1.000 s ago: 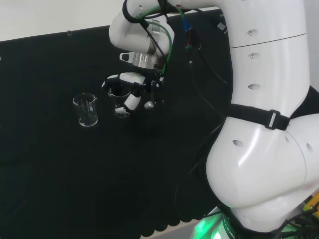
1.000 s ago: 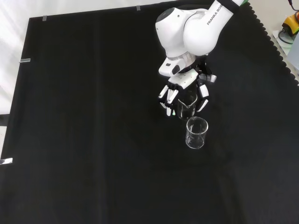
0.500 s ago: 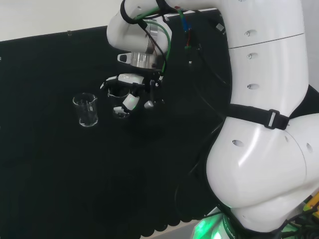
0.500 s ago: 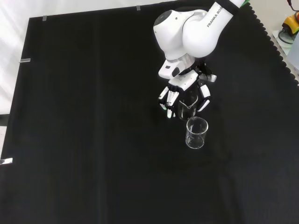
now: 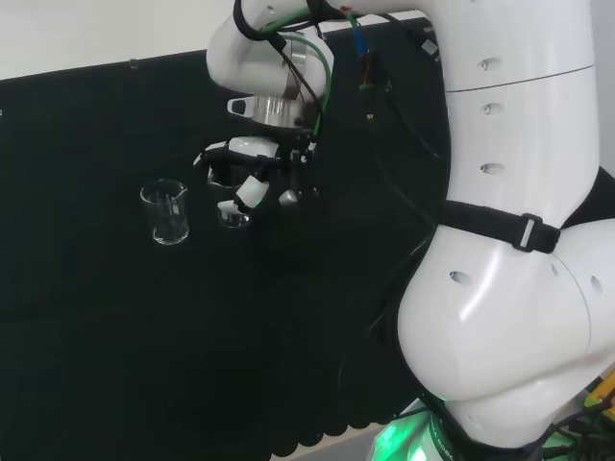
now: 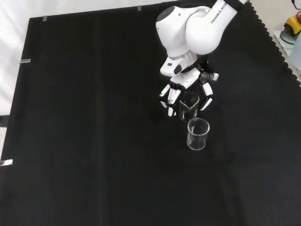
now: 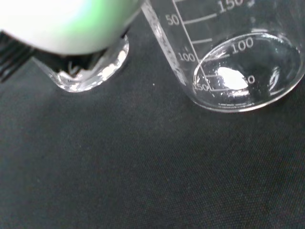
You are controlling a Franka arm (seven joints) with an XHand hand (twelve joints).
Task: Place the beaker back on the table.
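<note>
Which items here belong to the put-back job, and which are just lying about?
In the job:
- beaker between the hand's fingers, standing on the black cloth
- hand, fingers spread around the beaker

Lying about:
- second beaker, standing free beside it

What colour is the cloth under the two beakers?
Black, plain. The cloth shows best in the front view, beneath both clear beakers.
</note>
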